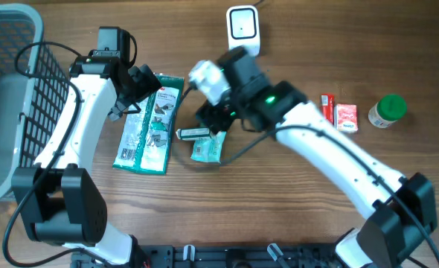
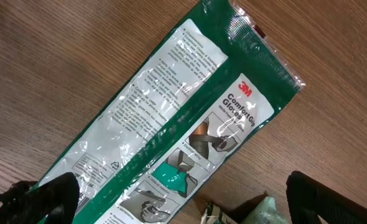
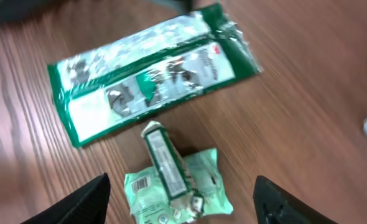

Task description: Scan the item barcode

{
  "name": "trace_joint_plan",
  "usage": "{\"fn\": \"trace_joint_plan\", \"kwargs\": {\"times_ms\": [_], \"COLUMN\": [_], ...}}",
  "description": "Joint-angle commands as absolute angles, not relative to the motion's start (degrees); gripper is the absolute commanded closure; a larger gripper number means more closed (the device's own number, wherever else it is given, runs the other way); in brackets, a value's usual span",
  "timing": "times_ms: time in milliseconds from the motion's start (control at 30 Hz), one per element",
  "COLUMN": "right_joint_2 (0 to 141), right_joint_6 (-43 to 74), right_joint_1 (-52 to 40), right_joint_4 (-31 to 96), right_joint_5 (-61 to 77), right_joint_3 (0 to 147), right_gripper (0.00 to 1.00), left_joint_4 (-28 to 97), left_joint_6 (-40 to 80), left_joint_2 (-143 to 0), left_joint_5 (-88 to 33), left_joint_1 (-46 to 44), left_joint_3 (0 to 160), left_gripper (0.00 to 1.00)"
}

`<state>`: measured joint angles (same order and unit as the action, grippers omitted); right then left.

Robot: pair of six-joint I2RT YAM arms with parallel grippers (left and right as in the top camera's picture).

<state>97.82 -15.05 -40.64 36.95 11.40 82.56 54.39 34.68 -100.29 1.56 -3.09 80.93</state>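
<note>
R jaws stood spread wide, nothing pinched, hovering above the narrow box (image 3: 165,163). Both fingertips (image 3: 78,202) were clear of it. The box lay across a small green pack (image 3: 205,180), touching it, and both rested on the table (image 3: 308,112) near its centre. A barcode-like label showed on the pack's corner. Couldn't tell if the box face carried one; too blurred.

White scanner (image 1: 242,28) stood at the table's far edge, well apart from the box.

L jaws were also spread wide and empty, fingers (image 2: 46,196) either side of the view. They hung over the long green-and-white glove pkg (image 2: 190,112), which lay flat, printed side up, just L of the small pack.

Wire basket (image 1: 15,82) sat at the L edge. Off to the R were a red box (image 1: 327,108), a pink packet (image 1: 346,117) just beside it, and a green-lidded jar (image 1: 388,110) near them.
</note>
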Motion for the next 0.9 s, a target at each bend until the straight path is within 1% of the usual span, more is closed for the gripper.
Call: {"fn": "trace_joint_plan", "kwargs": {"times_ms": [0, 67, 200, 300, 367, 400, 433, 467, 567, 600, 633, 733, 767, 867], "right_joint_2": [103.4, 107.0, 114.1, 118.7, 119.6, 119.4, 119.2, 119.0, 117.4, 116.5, 115.2, 111.4, 108.8, 107.4], "right_joint_6": [-25.1, -27.2, -29.1, -30.0, -29.7, -28.9, -28.3, -28.3, -26.1, -24.6, -22.6, -17.3, -12.8, -7.4], "right_joint_1": [-44.9, -45.9, -46.1, -46.1, -46.1, -46.1, -46.1, -46.1, -46.1, -46.0, -45.7, -44.4, -42.2, -35.8], "right_joint_4": [36.2, 35.5, 34.5, 33.3, 33.7, 33.7, 33.4, 33.5, 33.6, 33.7, 33.7, 34.4, 36.2, 42.0], "right_joint_5": [1.4, 1.3, 1.3, 1.1, 1.1, 1.1, 1.1, 1.1, 1.2, 1.5, 1.9, 6.3, 9.7, 17.5], "right_joint_3": [82.9, 82.9, 82.9, 82.9, 82.9, 82.9, 83.0, 83.0, 83.5, 84.0, 84.7, 85.6, 85.6, 85.6], "right_gripper": [0.28, 0.3, 0.31, 0.36, 0.46, 0.59, 0.69, 0.74, 0.8, 0.83, 0.89, 0.9, 0.93, 0.94], "left_joint_4": [54.4, 54.4, 54.4, 54.4, 54.4, 54.4, 54.4, 54.4, 54.4, 54.4, 54.4, 54.4, 54.4, 54.4], "left_joint_6": [35.2, 35.2, 35.2, 35.2, 35.2, 35.2, 35.2, 35.2, 35.2, 35.2, 35.2, 35.2, 35.2, 35.2], "left_joint_2": [-100.3, -100.3, -100.3, -100.3, -100.3, -100.3, -100.3, -100.3, -100.3, -100.3, -100.3, -100.3, -100.3, -100.3], "left_joint_5": [1.5, 1.5, 1.5, 1.5, 1.5, 1.5, 1.5, 1.5, 1.5, 1.5, 1.5, 1.5, 1.5, 1.5], "left_joint_1": [-3.1, -3.1, -3.1, -3.1, -3.1, -3.1, -3.1, -3.1, -3.1, -3.1, -3.1, -3.1, -3.1, -3.1], "left_joint_3": [80.8, 80.8, 80.8, 80.8, 80.8, 80.8, 80.8, 80.8, 80.8, 80.8, 80.8, 80.8, 80.8, 80.8], "left_gripper": [0.0, 0.0, 0.0, 0.0, 0.0, 0.0, 0.0, 0.0, 0.0, 0.0, 0.0, 0.0, 0.0, 0.0]}}
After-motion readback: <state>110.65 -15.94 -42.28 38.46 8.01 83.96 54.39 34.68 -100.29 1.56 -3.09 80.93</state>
